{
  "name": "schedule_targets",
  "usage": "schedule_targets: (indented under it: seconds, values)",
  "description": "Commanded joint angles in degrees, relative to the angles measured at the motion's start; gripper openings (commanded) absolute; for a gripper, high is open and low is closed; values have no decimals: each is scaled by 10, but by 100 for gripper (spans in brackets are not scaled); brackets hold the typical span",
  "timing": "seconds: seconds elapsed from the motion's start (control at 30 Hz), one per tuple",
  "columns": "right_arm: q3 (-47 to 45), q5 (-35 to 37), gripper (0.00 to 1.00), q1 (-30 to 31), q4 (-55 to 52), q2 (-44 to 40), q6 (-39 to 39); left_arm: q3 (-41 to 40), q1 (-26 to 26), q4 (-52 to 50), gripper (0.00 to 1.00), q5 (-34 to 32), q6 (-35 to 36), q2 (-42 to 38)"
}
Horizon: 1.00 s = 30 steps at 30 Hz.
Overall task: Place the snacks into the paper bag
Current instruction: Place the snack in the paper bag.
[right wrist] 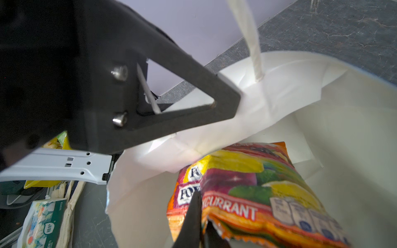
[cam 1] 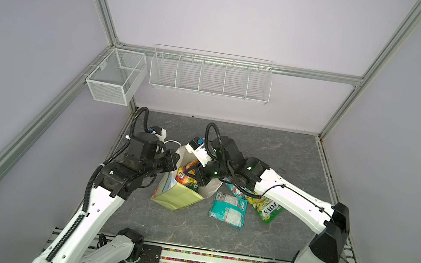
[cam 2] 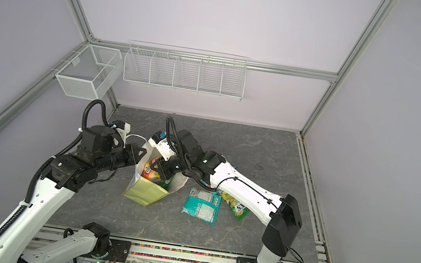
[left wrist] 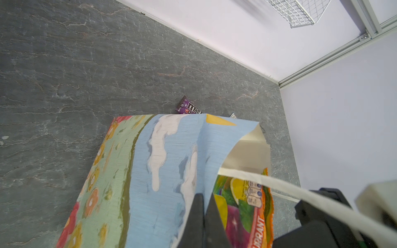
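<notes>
The paper bag (cam 1: 179, 197) (cam 2: 146, 192) stands tilted at mid-table, mouth open. My left gripper (cam 1: 174, 160) (cam 2: 141, 152) (left wrist: 205, 195) is shut on the rim of its blue printed face (left wrist: 150, 171). My right gripper (cam 1: 192, 174) (cam 2: 155, 168) (right wrist: 200, 207) is shut on an orange FOX'S snack (cam 1: 185, 176) (cam 2: 150, 172) (left wrist: 247, 210) (right wrist: 247, 182), holding it inside the bag's white interior (right wrist: 333, 111). Right of the bag lie a teal packet (cam 1: 228, 209) (cam 2: 202, 205) and a green FOX'S packet (cam 1: 267, 208) (cam 2: 237, 208), partly under the right arm. A purple packet (left wrist: 189, 107) lies to the right of the bag.
Two white wire baskets (cam 1: 116, 76) (cam 1: 211, 76) hang on the back wall and left frame. The bag's white cord handle (right wrist: 253, 43) rises beside my right gripper. Walls close the table on three sides; the arm rail (cam 1: 212, 258) runs along the front.
</notes>
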Motion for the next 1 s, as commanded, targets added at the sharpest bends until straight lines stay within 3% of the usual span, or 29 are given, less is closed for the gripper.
schedule_targets:
  seconds: [0.0,0.4,0.5,0.57,0.6,0.63,0.97]
  values:
    - [3,-15,7,-3,33,7,5,3,-2,7,0,6,2,-10]
    - [4,-18,10,-4,39,21,18,2,-2,7,0,4,3,-13]
    - [7,-21,20,-5,36,22,18,3,-2,6,0,3,2,-13]
    - [6,-33,54,-5,41,18,17,3,-2,7,0,2,1,-14]
    - [5,-37,65,-5,41,15,16,2,-2,7,0,0,1,-15]
    - [3,-36,69,-4,42,11,16,2,-2,7,0,-1,1,-16]
    - [-14,7,71,-4,23,-45,19,4,-2,5,0,-12,-3,-20]
